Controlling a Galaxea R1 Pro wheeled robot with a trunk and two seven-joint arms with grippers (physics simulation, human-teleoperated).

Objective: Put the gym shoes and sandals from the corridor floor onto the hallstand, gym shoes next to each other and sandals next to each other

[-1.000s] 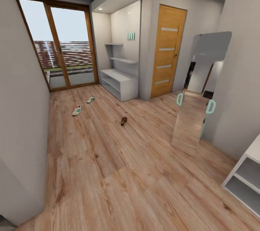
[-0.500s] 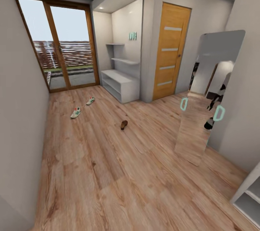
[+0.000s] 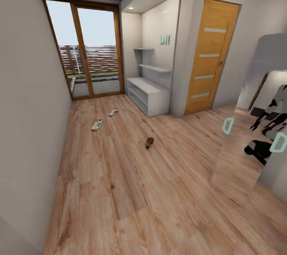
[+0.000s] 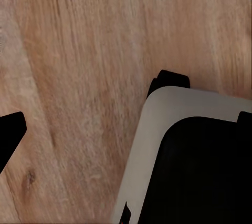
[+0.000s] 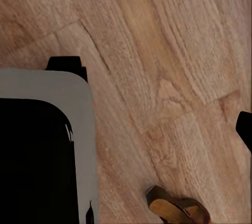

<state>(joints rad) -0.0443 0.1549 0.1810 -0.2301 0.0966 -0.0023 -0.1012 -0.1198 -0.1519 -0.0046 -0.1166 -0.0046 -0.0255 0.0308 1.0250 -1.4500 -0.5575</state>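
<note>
The two gym shoes lie apart on the corridor floor (image 3: 131,191) near the glass door, one (image 3: 97,124) closer to me than the other (image 3: 114,111). A dark brown sandal (image 3: 149,142) lies further right on the planks. The hallstand (image 3: 148,96) stands in the alcove beyond them, its shelves bare. In the right wrist view another sandal (image 5: 176,208) lies on the floor (image 5: 173,50) beside my base (image 5: 58,92). My right gripper (image 5: 126,126) and left gripper (image 4: 126,124) hang open over bare planks, holding nothing.
A glass sliding door (image 3: 89,53) closes the far end. An orange door (image 3: 209,57) stands right of the alcove. A leaning mirror (image 3: 255,135) at the right shows my reflection. A grey wall (image 3: 28,127) runs along the left.
The whole head view has shifted: shoes, sandal and hallstand sit further right and nearer, the mirror has slid to the right edge. The shoes themselves have not moved on the floor.
</note>
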